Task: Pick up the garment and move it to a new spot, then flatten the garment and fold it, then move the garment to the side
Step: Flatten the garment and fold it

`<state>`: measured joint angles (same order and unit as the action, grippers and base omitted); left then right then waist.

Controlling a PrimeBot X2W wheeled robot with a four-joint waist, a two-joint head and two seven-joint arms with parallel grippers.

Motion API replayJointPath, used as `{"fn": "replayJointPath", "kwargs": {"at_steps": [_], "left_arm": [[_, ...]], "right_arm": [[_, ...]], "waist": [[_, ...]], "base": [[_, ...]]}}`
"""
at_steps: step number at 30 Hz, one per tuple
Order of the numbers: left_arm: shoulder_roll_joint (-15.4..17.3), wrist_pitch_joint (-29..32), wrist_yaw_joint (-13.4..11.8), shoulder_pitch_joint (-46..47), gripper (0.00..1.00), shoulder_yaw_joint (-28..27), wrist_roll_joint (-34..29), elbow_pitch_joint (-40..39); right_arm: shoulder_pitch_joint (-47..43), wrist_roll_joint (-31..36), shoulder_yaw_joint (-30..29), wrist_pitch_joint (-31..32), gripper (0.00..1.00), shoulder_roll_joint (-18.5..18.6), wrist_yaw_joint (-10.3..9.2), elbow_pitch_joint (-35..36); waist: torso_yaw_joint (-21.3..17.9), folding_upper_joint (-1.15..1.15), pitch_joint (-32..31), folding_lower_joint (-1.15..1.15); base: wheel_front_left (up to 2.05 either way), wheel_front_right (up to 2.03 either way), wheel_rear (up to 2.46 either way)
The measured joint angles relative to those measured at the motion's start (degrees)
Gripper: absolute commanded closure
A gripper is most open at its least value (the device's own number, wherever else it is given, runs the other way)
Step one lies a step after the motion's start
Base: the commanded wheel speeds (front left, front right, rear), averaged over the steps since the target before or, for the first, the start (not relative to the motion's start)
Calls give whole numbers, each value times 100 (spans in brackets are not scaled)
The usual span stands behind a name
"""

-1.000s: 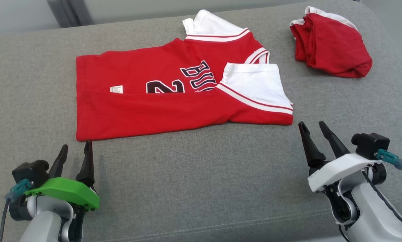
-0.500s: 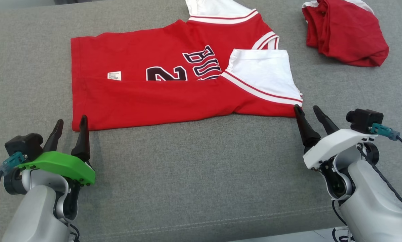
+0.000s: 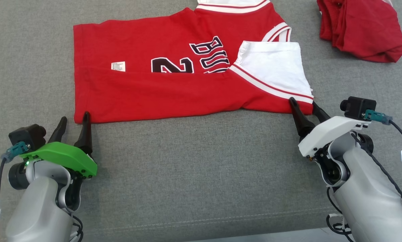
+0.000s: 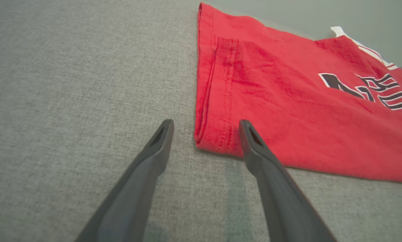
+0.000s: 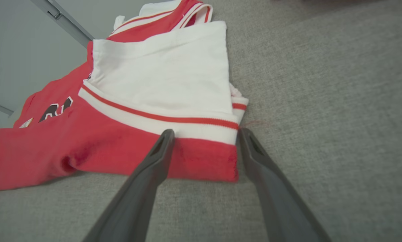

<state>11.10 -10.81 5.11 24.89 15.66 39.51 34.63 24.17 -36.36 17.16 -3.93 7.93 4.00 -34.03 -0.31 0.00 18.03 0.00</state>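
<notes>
A red jersey with white sleeves and dark lettering lies flat on the grey couch, its near edge folded up over the front. My left gripper stands open at the jersey's near left corner, which sits between the fingers. My right gripper is open too, straddling the near right corner just below the white sleeve. Neither has closed on the fabric.
A second red and white garment lies crumpled at the far right. The grey couch cushion stretches bare between my arms, with its front seam near the bottom. A grey wall rises beyond the couch.
The head camera has tipped down, shifting the whole scene. Both grippers have advanced to the jersey's near edge, each now bracketing a corner; both stay open.
</notes>
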Motion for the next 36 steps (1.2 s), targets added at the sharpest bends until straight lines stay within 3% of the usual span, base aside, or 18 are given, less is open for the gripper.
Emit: {"fn": "replayJointPath", "kwargs": {"at_steps": [6,7,8,9,10,11,12,13,36], "left_arm": [[-119,149,59,153,0,35,214,282],[-120,158,69,180,9,48,216,310],[-121,177,70,209,30,59,220,341],[-122,181,76,235,46,67,229,364],[-122,193,93,253,60,74,235,387],[-122,193,111,268,86,82,236,410],[-123,193,118,281,100,88,236,437],[-125,193,118,293,100,93,238,470],[-43,-69,196,220,100,272,290,740]], "right_arm": [[173,-8,32,30,0,-52,46,-194],[195,-15,37,44,0,-59,49,-223],[230,-49,42,54,5,-69,54,-258],[258,-86,44,54,17,-80,58,-289],[274,-115,52,56,51,-94,78,-319],[289,-135,60,69,62,-102,90,-348],[307,-151,66,69,96,-104,102,-380],[328,-157,73,70,100,-109,103,-414],[277,-648,67,-170,100,-244,304,-705]], "waist": [[-5,0,36,0],[-10,0,40,0],[-16,0,43,0],[-22,0,44,0],[-29,0,44,0],[-35,0,44,0],[-40,0,42,0],[-44,0,40,0],[-94,0,-557,0]], "base": [[0,0,0],[0,0,0],[0,0,0],[0,0,0],[0,0,0],[0,0,0],[0,0,0],[0,0,0],[0,0,0]]}}
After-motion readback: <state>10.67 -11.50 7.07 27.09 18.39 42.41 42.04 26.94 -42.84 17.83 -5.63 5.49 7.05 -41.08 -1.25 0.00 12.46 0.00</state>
